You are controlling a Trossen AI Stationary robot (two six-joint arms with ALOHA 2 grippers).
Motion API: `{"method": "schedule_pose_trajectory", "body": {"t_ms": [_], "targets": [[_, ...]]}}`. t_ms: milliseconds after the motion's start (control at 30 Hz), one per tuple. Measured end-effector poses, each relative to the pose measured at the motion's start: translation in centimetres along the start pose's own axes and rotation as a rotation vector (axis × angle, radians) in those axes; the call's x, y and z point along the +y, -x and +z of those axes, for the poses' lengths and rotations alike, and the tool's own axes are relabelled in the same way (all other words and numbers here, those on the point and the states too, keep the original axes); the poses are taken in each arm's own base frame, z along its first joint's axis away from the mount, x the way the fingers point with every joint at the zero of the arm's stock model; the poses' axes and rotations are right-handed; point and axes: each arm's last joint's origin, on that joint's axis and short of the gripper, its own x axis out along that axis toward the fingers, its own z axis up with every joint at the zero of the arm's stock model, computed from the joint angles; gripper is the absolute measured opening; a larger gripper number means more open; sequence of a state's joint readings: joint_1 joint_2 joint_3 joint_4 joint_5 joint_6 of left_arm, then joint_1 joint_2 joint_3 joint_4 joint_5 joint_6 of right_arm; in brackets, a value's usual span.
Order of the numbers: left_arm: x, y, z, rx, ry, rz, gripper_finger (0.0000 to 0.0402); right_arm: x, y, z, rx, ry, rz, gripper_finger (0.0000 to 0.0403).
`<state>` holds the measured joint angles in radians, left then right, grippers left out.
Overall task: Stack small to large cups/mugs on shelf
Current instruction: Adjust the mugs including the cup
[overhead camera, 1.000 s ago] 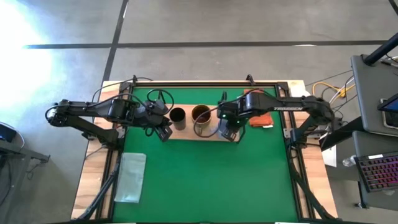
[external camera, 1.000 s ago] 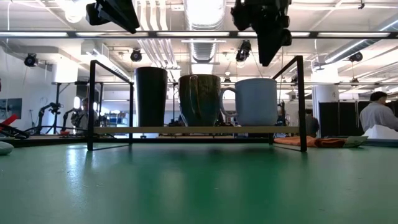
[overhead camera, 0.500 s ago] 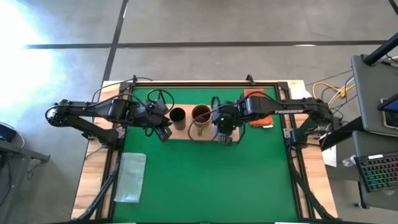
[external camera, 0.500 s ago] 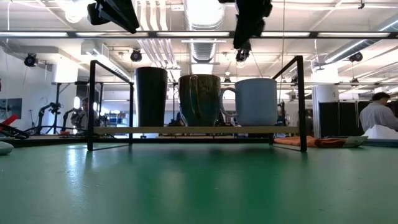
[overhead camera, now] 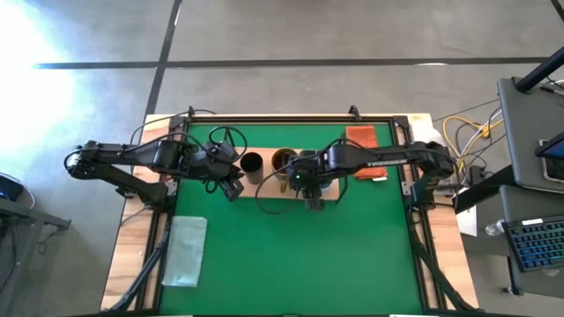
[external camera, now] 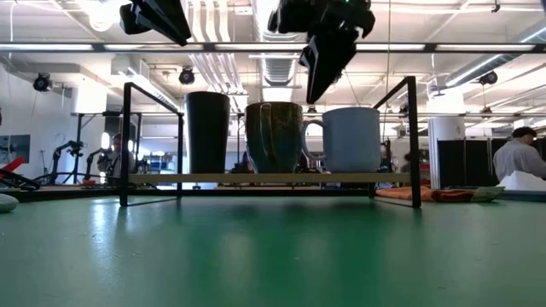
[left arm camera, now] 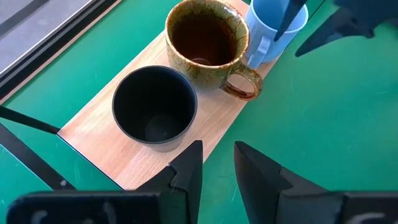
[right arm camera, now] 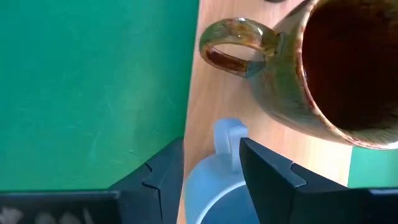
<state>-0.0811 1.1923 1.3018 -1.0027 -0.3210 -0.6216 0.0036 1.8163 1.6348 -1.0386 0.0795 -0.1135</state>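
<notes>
Glazed ceramic, the blue-grey mug (right arm camera: 214, 191) on the shelf (left arm camera: 211, 124) sits directly beneath the right tool (right arm camera: 211, 163), narrowly open and empty: rigid, slippery, breakable; grip its handle or rim.

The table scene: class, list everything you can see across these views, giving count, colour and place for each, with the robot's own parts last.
Shelf: one, light wood with black wire ends, near the table's far edge.
Black cup: one, handleless, at the shelf's left-arm end.
Brown-gold mug: one, glossy, middle of the shelf.
Blue-grey mug: one, pale, at the shelf's right-arm end.
Orange-brown cloth: one, folded, beside the shelf near the far right corner.
Pale cloth: one, translucent, front left of the table.
Table: one, green top.
Person: one, light shirt, in the room beyond.
Left gripper: open, above the shelf's black-cup end.
Right gripper: open, above the blue-grey mug.
</notes>
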Motion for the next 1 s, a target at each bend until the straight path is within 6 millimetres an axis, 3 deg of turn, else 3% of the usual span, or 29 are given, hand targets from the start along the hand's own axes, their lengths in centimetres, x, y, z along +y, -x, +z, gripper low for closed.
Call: {"method": "schedule_pose_trajectory", "body": {"t_ms": [1000], "targets": [[0.0, 0.0, 0.0, 0.001, -0.001, 0.001, 0.0077, -1.6, -2.2, -1.0, 0.062, 0.031, -0.028, 0.0152]]}}
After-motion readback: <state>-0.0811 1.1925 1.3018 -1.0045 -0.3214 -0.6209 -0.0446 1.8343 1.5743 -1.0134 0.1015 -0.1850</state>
